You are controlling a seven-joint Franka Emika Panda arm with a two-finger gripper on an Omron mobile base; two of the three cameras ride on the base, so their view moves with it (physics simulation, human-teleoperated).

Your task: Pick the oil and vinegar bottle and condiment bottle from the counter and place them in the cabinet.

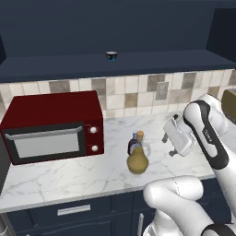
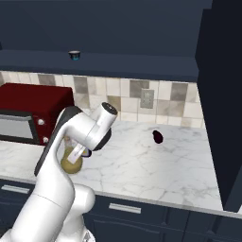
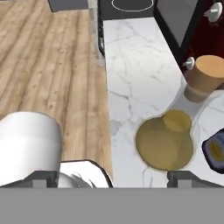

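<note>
Nearest the lens in the hand view, the two small dark fingertips of the two-finger gripper [image 3: 112,177] rise at the bottom edge, set wide apart with nothing between them — the jaws are open. Just beyond the right tip, at lower right, sits the tall glass oil and vinegar bottle with its round amber-yellow belly [image 3: 165,140]; its thin neck runs up and to the right to a tan cork stopper. In the left base view the same flask [image 1: 138,159] stands upright at centre frame, long axis vertical and cork uppermost, on the white marble counter with grey veins [image 1: 69,175].

The small slim dark purple-brown condiment bottle [image 1: 135,144] stands upright directly behind the flask in that view, largely hidden by it. In the hand view only its edge shows at the right border [image 3: 215,151], with a yellowish label; no writing on it can be read.

The gripper [image 1: 169,138] hangs just right of the two bottles, apart from both. A red toaster oven occupies the left of the counter. Along the upper part of the frame runs the dark navy wall cabinet with a long flat shelf ledge [image 1: 55,67], with a tiny dark cup [image 1: 111,56] on it. In the right base view a small dark object [image 2: 158,136] lies on the marble right of centre.
</note>
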